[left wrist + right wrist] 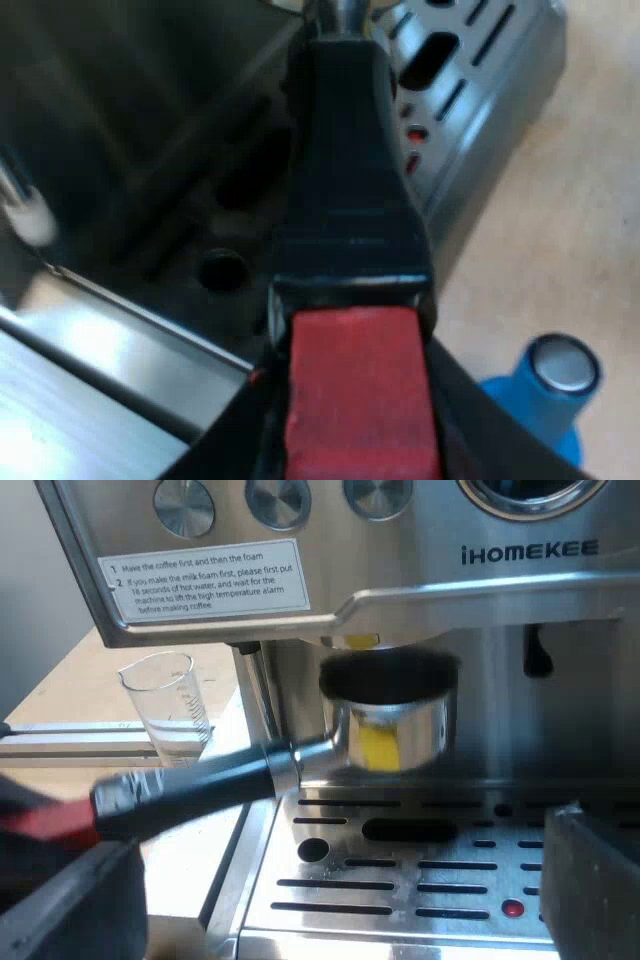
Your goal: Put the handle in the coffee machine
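Observation:
The metal holder (pixel 392 730) sits up under the espresso machine's (pixel 520 555) brew head, above the drip tray (pixel 400 880). I cannot tell whether it is locked in. Its dark handle (pixel 190 785) sticks out sideways and ends in red (pixel 40 820). My left gripper (pixel 360 440) is shut on the handle (pixel 350 170) at the red end (pixel 355 390). My right gripper (pixel 335 850) hangs open in front of the drip tray, with nothing between its fingers (pixel 590 880).
A measuring glass (pixel 165 705) stands on the table beside the machine. A blue tamper (pixel 550 385) with a metal top stands on the table near the drip tray's corner (pixel 480 110). A steam wand (pixel 250 695) hangs next to the holder.

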`<state>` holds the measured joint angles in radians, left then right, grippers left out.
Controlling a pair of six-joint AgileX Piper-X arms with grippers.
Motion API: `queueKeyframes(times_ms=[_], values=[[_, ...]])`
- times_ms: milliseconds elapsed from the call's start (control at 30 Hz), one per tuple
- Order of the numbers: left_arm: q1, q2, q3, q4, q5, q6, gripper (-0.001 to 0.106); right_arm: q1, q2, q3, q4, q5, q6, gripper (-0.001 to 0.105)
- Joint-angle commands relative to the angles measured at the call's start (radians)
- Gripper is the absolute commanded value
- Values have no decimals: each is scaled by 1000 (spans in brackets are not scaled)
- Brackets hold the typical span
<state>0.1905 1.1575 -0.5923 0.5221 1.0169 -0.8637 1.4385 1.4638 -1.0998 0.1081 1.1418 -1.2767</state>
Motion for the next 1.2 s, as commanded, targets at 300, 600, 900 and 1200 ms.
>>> queueKeyframes(times_ms=[300, 600, 900, 1200], values=[[-1, 52, -76, 80, 59, 113, 0, -4, 61, -5, -48, 0, -6, 81], [-1, 59, -76, 36, 59, 128, 0, -4, 107, -5, -210, 29, -187, 81], [-1, 59, -76, -86, 59, 3, 0, -54, 107, -5, -286, 26, -229, 81], [-1, 66, -110, -91, 63, 3, 0, -66, 107, -5, -291, 20, -229, 81]])
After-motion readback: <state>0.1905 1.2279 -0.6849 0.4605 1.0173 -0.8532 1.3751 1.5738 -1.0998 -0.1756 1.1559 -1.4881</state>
